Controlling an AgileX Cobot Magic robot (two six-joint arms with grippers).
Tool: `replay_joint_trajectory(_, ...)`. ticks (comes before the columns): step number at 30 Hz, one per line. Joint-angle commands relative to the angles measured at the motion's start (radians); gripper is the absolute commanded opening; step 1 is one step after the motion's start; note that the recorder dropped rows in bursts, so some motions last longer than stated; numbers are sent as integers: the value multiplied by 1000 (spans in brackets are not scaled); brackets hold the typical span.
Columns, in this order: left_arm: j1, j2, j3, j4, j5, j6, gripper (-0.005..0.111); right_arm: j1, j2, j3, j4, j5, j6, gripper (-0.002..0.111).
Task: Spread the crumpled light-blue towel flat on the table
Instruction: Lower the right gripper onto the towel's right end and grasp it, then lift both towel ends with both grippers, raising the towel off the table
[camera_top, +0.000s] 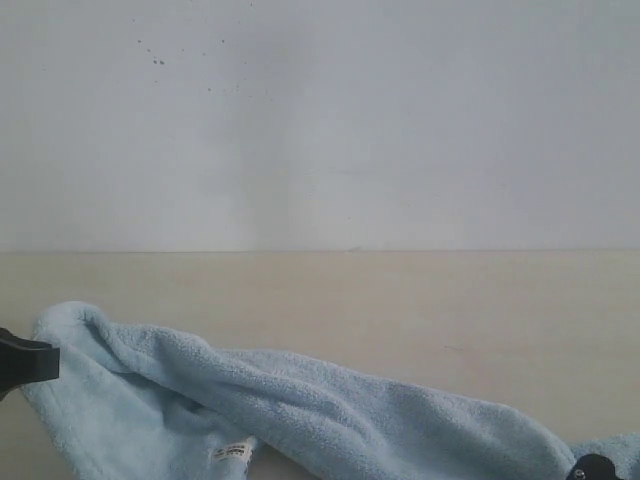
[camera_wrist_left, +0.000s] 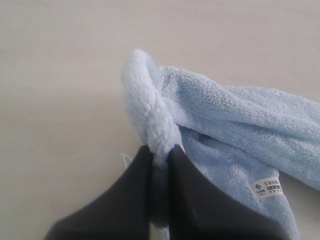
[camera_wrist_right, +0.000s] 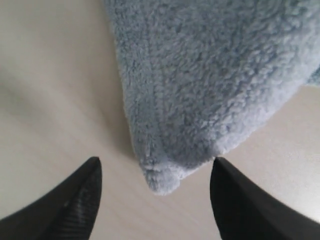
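L gripper (camera_wrist_left: 160, 150) pinches towel (camera_wrist_left: 225, 115); its corner btwn spread R gripper (camera_wrist_right: 155, 161) jaws.

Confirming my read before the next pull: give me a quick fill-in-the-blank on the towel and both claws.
1. The left claw is ____ on a fold of the towel.
2. The right claw is ____, straddling a towel corner without gripping it.
3. The white label sits nearer the ____ claw.

Missing words: shut; open; left.
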Motion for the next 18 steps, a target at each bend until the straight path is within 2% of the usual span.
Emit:
replay_joint_trajectory(1, 1, -8, 2, 3, -7, 0, 4, 1, 21, 4, -7, -22, 10, 59)
replay_joint_trajectory(3, 1, -8, 2, 3, -9, 0, 4, 1, 27, 4, -7, -23, 10, 56)
replay_joint_trajectory(9, 1, -8, 2, 3, -32, 0, 4, 1, 27, 4, -7, -35, 10, 25)
replay_joint_trajectory(18, 1, -8, 2, 3, -40, 0, 4, 1, 22, -16, -19, -20, 31, 21)
